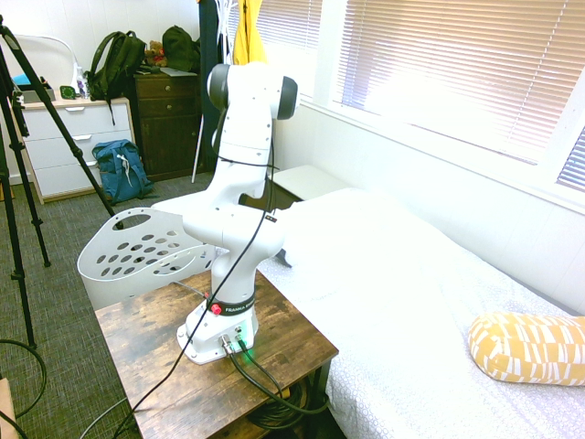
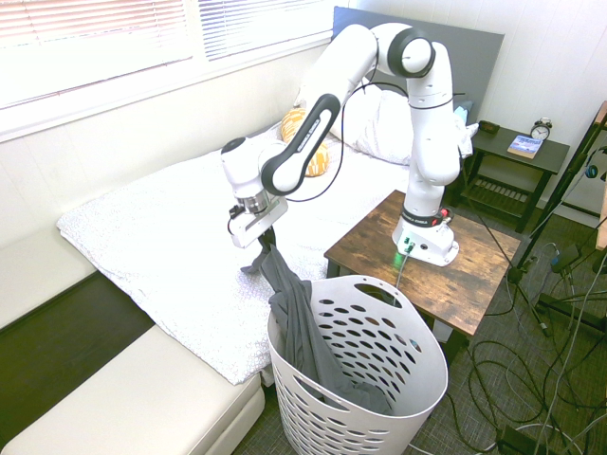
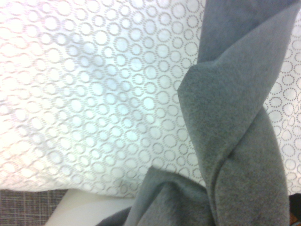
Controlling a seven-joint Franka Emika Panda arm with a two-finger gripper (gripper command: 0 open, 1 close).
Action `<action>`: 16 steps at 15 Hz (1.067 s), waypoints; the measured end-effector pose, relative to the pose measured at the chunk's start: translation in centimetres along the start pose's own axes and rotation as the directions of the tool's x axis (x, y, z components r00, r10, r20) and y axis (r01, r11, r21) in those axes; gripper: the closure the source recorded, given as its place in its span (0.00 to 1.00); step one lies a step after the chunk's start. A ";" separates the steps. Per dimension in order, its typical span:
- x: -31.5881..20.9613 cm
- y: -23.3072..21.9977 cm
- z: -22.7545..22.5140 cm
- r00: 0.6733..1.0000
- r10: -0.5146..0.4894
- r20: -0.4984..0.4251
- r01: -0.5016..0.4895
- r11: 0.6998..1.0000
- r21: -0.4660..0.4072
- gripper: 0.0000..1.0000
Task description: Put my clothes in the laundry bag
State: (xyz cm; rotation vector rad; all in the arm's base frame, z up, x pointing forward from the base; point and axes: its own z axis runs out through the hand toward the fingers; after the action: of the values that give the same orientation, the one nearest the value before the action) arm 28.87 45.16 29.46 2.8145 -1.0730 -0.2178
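Nearest in the second exterior view stands the basket (image 2: pixel 379 398) on the floor at the foot of the bed (image 2: pixel 161 237), just beside the desk (image 2: pixel 474 265). A grey garment (image 2: pixel 299 322) already trails over its left rim, the lower part pooled inside against the wall, the upper part rising in a twisted rope to the gripper (image 2: pixel 258 230), whose jaws are pinching the cloth's top end above the bed edge. The step in hand looks to be carrying the held end over the basket and letting go. To do it well, I judge the arm should bring the gripper in over the middle of the opening, not the rim, so the tail does not slide back out onto the bed or floor. It should then lower enough that the fabric slackens before the jaws part; released high, a thin cloth may catch on the handle slot (image 2: pixel 365 289). The garment is dark charcoal, thin and limp, matte with a soft nap in the wrist view, where it (image 3: pixel 235 141) winds in a loose twist over the white circle-patterned bedcover (image 3: pixel 94 94). Whether a second piece lies under it in the basket I cannot tell.
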 end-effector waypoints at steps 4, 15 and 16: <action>-12.1 6.8 -9.9 0.987 -0.106 -0.122 0.122 0.984 0.132 1.00; -29.8 34.1 -9.5 0.852 -0.378 -0.361 0.442 0.890 0.112 0.00; -29.5 33.3 -9.3 0.854 -0.381 -0.355 0.440 0.892 0.100 0.00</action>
State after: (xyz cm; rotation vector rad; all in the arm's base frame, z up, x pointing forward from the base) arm -12.91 40.81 46.76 3.0582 -0.4258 0.3209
